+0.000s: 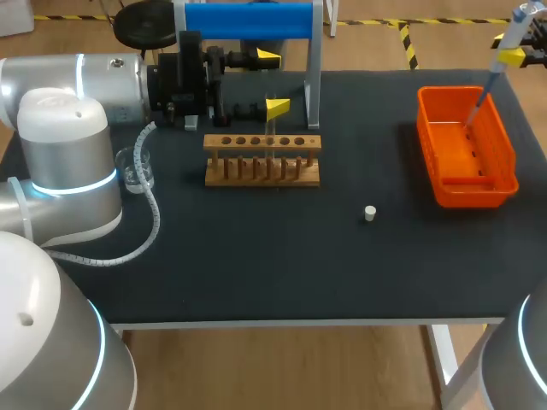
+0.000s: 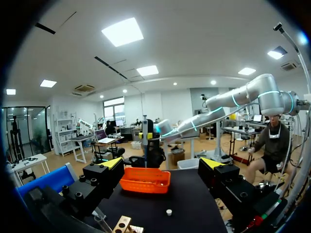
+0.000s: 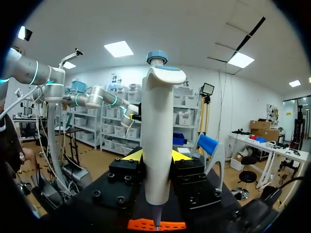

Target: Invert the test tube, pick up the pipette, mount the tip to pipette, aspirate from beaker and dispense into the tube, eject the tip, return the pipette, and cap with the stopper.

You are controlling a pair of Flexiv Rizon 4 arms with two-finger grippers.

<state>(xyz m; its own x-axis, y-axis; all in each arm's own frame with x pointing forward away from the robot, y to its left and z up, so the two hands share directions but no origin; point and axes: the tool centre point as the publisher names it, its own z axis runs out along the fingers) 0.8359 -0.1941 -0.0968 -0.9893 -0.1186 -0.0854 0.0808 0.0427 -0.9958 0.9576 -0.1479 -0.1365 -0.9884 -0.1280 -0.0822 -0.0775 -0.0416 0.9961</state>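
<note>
Pipette (image 3: 158,131) held by right fingers (image 3: 132,155); one stopper (image 1: 370,213), one beaker (image 1: 137,168), one rack (image 1: 262,160).

- One wooden rack (image 1: 261,160) is standing in view, with one clear tube (image 1: 271,126) rising from it.
- One glass beaker (image 1: 135,167), one white stopper (image 1: 369,213) and one orange tray (image 1: 474,195) are sitting out.
- One pipette (image 3: 156,121) is showing.
- One blue-topped stand (image 1: 248,20) is standing behind.
- Two grippers are appearing: the left gripper (image 1: 272,84) and the right gripper (image 3: 156,156).

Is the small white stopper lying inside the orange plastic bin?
No, the small white stopper lies on the black table, clearly apart from the orange plastic bin.
</note>
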